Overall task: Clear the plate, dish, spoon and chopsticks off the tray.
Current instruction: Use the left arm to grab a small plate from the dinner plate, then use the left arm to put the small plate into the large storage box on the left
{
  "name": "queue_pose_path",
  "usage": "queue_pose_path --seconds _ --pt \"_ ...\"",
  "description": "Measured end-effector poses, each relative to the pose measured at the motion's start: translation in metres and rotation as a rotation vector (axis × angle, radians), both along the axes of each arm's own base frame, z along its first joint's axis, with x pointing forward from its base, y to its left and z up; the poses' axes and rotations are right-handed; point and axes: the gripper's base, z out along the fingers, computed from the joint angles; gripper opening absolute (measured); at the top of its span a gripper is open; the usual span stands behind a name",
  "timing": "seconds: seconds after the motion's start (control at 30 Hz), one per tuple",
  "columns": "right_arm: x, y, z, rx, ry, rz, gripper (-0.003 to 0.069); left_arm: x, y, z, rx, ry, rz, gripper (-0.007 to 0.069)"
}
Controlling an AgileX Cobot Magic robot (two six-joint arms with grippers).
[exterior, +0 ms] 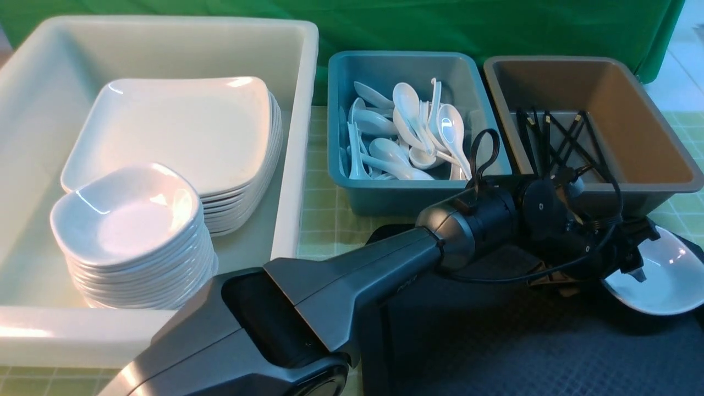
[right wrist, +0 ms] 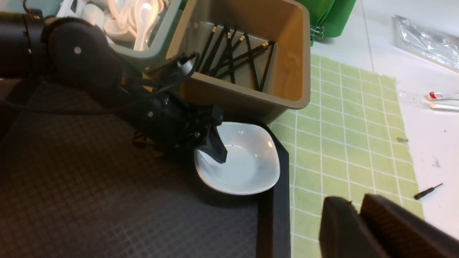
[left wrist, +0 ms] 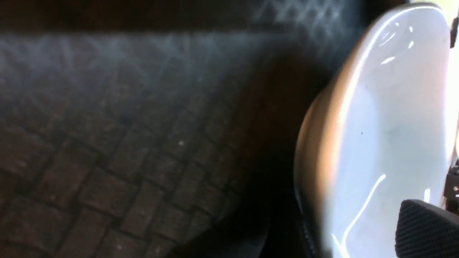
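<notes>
Right wrist view: right gripper (right wrist: 353, 222) nearest, jaws pressed together, empty, hovering beside the tray (right wrist: 272, 218). Farther in, small white dish (right wrist: 240, 161) seated in the tray's far right corner; left gripper (right wrist: 209, 143) straddling its rim, jaws spread, one finger inside. Beyond, brown bin (right wrist: 287, 82) holding chopsticks (right wrist: 233, 57). Step judged: dish pickup. Next: close on rim, lift, shift it right at the tray's edge.

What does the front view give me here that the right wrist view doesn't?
Front only: the white tub with stacked plates and stacked small dishes.
Right wrist only: the right gripper, shut, off the tray over the green cloth.
Both: the left gripper at the small dish on the tray, spoon bin, chopstick bin.
</notes>
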Motion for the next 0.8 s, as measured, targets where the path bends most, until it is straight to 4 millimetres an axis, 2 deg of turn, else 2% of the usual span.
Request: queue_pose_path --seconds 0.27,0.5,0.57,0.63,0.7,0.73,0.77,0.8 --pt "0.0 0.0 0.0 0.001 0.0 0.001 0.0083 -0.004 -0.004 -0.006 -0.013 0.016 0.003 0.0262" --pt "0.0 0.0 0.0 0.002 0.001 0.001 0.0085 -0.013 -0.006 -0.006 0.011 0.061 -0.042 0.002" --pt "0.0 0.0 0.0 0.002 0.001 0.001 0.0085 -0.015 -0.005 -0.001 0.027 0.052 -0.07 0.0006" --pt "0.0 0.0 0.0 0.002 0.001 0.001 0.0085 -0.018 -0.001 0.017 0.062 0.011 -0.115 0.0003" --pt "0.0 0.0 0.0 0.002 0.001 0.001 0.0085 -0.018 0.008 0.047 0.095 -0.055 -0.149 0.0003" --pt "0.0 0.0 0.0 0.0 0.001 0.002 0.0086 -0.019 0.015 0.072 0.097 -0.089 -0.159 0.0003" --pt "0.0 0.0 0.0 0.0 0.001 0.002 0.0087 -0.018 0.016 0.076 0.1 -0.098 -0.159 0.0003" --pt "0.0 0.0 0.0 -0.007 0.0 0.005 0.0088 -0.017 0.026 0.105 0.086 -0.14 -0.155 0.0003"
